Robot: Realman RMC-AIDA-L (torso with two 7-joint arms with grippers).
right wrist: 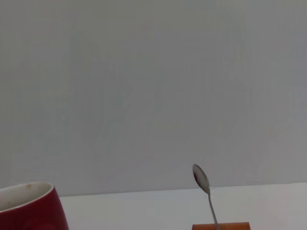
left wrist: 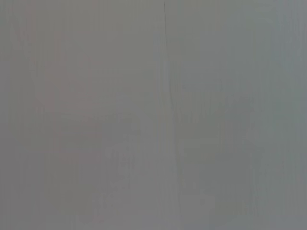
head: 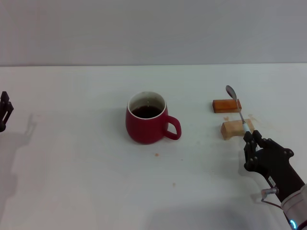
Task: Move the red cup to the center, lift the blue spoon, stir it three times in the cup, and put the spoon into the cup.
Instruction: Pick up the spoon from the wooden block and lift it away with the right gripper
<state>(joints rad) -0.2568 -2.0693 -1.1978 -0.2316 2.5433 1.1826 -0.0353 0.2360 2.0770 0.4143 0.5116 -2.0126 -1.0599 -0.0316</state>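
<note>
The spoon (head: 238,107) is clamped by its pale blue handle in the right gripper (head: 251,137), which reaches in low from the table's (head: 86,182) right front. Its grey bowl tilts up and away, over the orange block (head: 226,105) and tan block (head: 232,129). The red cup (head: 147,119) stands mid-table, handle toward the right, holding dark liquid. The left gripper (head: 4,111) sits at the far left edge; whether its fingers are apart or together I cannot tell.
</note>
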